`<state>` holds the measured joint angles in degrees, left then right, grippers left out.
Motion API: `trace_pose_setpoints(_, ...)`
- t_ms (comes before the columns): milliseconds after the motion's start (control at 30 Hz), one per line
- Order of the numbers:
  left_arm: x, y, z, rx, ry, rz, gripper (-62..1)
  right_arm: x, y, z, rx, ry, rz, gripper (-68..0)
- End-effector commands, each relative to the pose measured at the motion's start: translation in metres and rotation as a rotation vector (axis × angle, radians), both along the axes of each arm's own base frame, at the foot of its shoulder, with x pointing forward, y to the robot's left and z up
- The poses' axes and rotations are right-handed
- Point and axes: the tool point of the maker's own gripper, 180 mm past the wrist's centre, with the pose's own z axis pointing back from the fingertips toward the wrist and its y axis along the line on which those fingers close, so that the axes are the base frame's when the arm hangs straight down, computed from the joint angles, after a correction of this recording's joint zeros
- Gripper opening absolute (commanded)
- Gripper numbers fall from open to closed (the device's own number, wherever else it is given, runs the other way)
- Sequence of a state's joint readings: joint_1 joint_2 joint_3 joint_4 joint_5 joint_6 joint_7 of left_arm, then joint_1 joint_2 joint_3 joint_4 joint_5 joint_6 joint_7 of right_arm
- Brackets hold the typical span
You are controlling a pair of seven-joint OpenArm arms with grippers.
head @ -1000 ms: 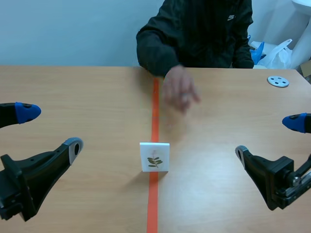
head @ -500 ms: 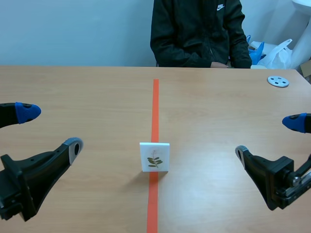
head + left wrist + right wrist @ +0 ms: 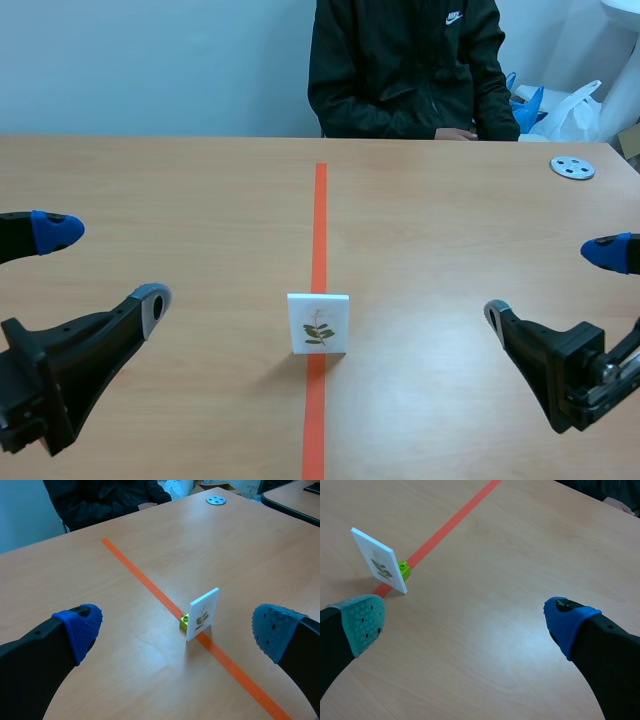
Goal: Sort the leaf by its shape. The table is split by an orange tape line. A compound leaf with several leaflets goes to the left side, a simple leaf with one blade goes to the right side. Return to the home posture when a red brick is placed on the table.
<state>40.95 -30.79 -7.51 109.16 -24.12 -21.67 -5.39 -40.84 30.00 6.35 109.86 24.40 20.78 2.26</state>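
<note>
White card (image 3: pixel 318 323) with an apparently compound leaf stands on the orange tape line (image 3: pixel 319 220), lower centre. The left claw (image 3: pixel 103 264) and right claw (image 3: pixel 550 282) gape empty. Grip card edges squarely with the left claw; avoid toppling.

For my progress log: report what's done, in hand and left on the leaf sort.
Done: nothing; the leaf card stands on the orange tape line, with a green brick at its base. In hand: nothing; the left end effector and right end effector are open, apart from it. Left: the sprig seems to have several leaflets, so move it left.
</note>
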Motion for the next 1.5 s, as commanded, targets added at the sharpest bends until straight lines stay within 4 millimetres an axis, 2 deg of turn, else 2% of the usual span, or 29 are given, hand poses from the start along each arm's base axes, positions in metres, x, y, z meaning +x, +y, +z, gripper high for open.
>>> trace_pose_setpoints(0,0.000,-0.006,0.009,-0.030,-0.021,-0.010,1.4,0.002,-0.002,0.006,-0.002,-0.019,0.000,0.4)
trace_pose_setpoints(467,0.000,-0.006,0.009,-0.030,-0.022,-0.010,1.4,0.002,-0.003,0.002,-0.012,-0.003,-0.002,0.4)
trace_pose_setpoints(700,0.000,-0.006,0.009,-0.031,-0.022,-0.010,1.4,0.013,-0.006,0.001,-0.023,-0.006,-0.005,0.4)
trace_pose_setpoints(1033,0.000,-0.006,0.009,-0.031,-0.022,-0.010,1.4,0.017,0.032,-0.026,0.055,0.056,0.110,0.4)
trace_pose_setpoints(1467,0.000,-0.006,0.009,-0.031,-0.022,-0.009,1.4,0.044,0.089,-0.069,0.071,0.069,0.234,0.4)
